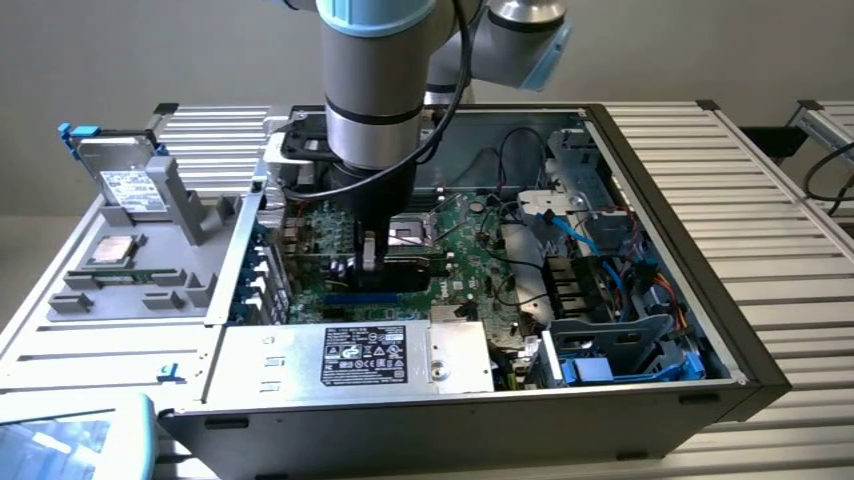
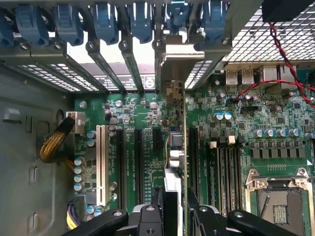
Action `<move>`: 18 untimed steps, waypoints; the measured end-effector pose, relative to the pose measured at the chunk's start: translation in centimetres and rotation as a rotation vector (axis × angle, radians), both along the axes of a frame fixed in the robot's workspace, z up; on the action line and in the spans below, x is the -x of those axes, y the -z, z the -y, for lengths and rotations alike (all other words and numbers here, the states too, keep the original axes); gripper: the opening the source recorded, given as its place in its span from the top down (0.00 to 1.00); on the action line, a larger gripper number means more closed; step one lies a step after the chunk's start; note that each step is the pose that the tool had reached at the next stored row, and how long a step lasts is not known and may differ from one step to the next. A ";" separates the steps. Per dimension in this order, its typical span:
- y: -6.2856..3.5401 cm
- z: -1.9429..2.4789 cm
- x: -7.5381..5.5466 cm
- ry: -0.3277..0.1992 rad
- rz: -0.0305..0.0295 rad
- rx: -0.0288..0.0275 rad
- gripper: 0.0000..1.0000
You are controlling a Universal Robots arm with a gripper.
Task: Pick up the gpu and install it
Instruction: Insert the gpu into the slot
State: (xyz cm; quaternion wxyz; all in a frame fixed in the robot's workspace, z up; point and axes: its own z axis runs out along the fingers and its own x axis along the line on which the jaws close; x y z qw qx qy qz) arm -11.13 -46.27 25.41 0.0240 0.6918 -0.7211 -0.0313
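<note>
Gripper (image 2: 174, 214) jaws pinch the gpu (image 2: 175, 147) edge-on over the motherboard (image 2: 275, 137) slots. If the card sits slightly off its slot, pressing down could jam or crack it.

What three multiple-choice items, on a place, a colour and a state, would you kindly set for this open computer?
1. The claw is: A over the grey tray; B over the motherboard; C over the power supply.
2. The slot clips are: A red; B white; C blue.
3. The gpu is: A gripped edgewise by the claw; B flat on the tray; C on the power supply.
Key: B, it hangs above the green board; C, blue in the wrist view; A, it stands upright in the grip.
</note>
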 end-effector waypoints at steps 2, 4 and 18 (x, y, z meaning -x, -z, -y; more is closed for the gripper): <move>0.10 0.01 0.1 0.000 0.0000 -0.0001 0.72; 0.21 0.01 0.2 0.000 -0.0001 -0.0001 0.72; 0.65 -0.11 0.7 0.002 -0.0006 -0.0004 0.72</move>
